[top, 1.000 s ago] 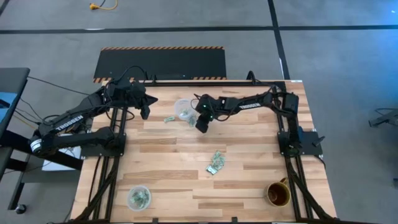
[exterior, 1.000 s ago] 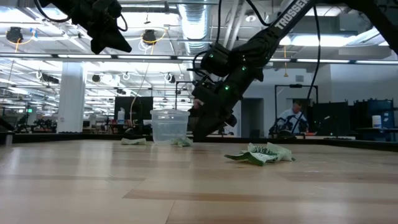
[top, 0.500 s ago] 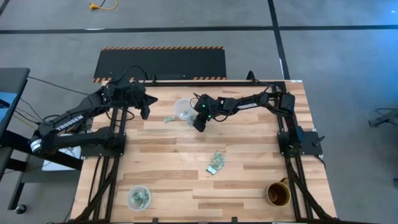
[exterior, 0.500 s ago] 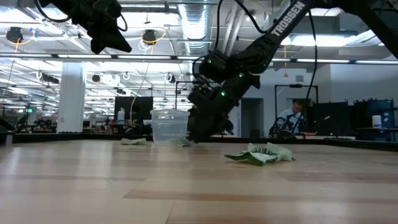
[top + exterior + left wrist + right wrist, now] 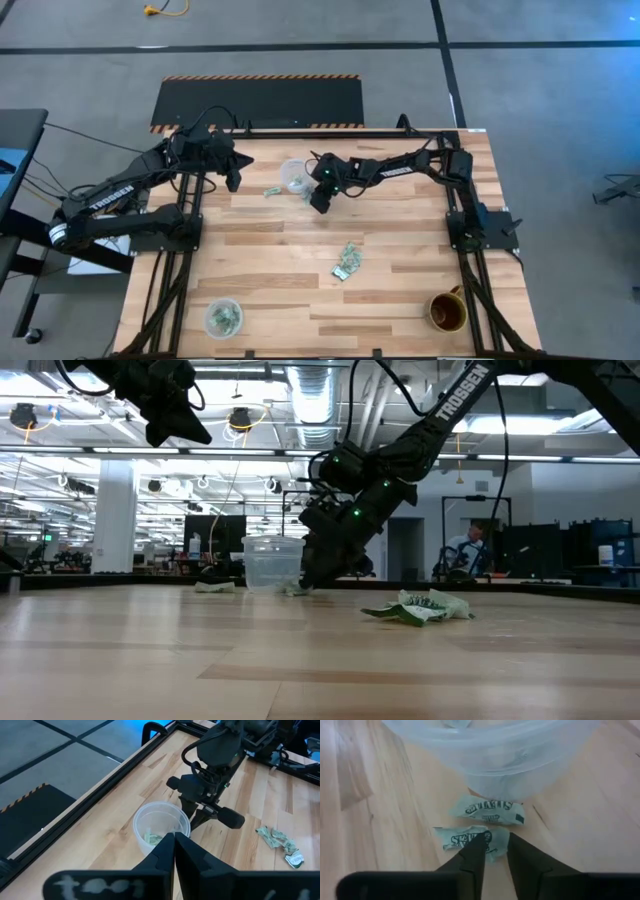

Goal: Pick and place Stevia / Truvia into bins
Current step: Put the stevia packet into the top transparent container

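Observation:
A clear cup (image 5: 295,176) stands at the table's far middle with a few Stevia packets inside (image 5: 152,838). Two loose packets lie by its base: one against the wall (image 5: 490,811), one crumpled (image 5: 470,839). My right gripper (image 5: 495,845) is down at the table beside the cup (image 5: 305,585), narrowly open, with its fingertips on either side of the crumpled packet's end. My left gripper (image 5: 232,183) is shut and empty, held high left of the cup. A second cup (image 5: 223,318) with packets stands near the front left. My right gripper comes slanting down from the table's right. Its fingertips (image 5: 479,845) stand astride the crumpled packet's end (image 5: 496,840), which lies flat on the table. I cannot tell whether they touch the packet.
A pile of packets (image 5: 347,262) lies in the middle of the table. Another packet (image 5: 272,190) lies left of the far cup. A brown mug (image 5: 447,312) stands at the front right. A person shows in the room behind (image 5: 470,550).
My right gripper has gone toward the table's left and down, closer to the far cup's base and the packets beside it.

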